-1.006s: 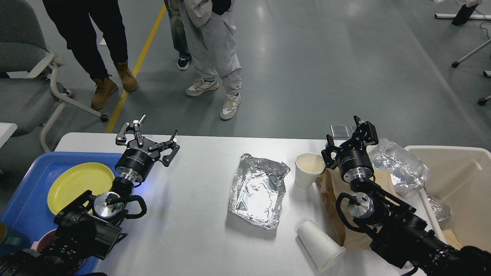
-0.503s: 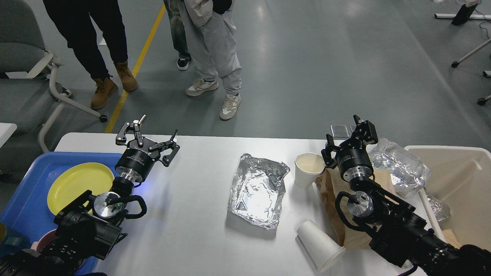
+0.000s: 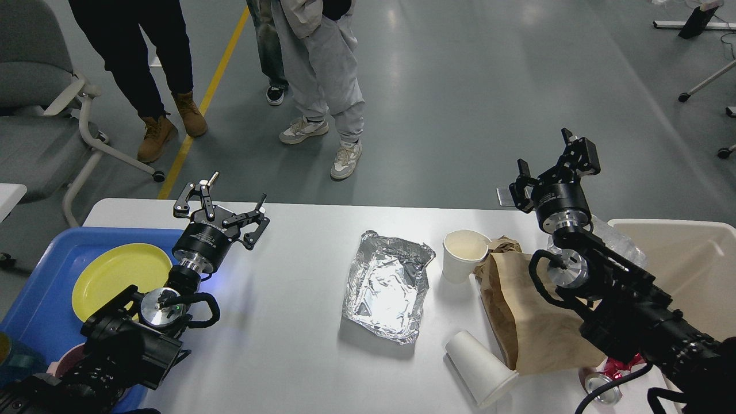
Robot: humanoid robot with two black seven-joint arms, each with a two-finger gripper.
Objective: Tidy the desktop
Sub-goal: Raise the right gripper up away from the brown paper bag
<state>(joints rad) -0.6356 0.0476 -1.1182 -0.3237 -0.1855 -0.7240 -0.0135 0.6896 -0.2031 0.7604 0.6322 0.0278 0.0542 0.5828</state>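
The tabletop (image 3: 287, 345), the wide white surface filling the lower half of the view, is only partly tidied. At its right end a beige bin (image 3: 690, 259) stands with crumpled foil (image 3: 624, 250) at its near rim. At the left end a blue tray (image 3: 34, 299) holds a yellow plate (image 3: 115, 273).

Litter remains in the middle and right:
- a brown paper bag (image 3: 529, 322) lying flat
- a foil tray (image 3: 385, 284) left of it
- an upright paper cup (image 3: 463, 255) touching the bag's far corner
- a tipped paper cup (image 3: 480, 368) near the front edge
- a can (image 3: 601, 388) by the bag's near corner

The left gripper (image 3: 221, 201) hovers over the far left edge, jaws spread wide and empty. The right gripper (image 3: 552, 172) is raised above the far right edge, jaws apart, holding nothing. By my judgement, most of the clearing is still ahead.
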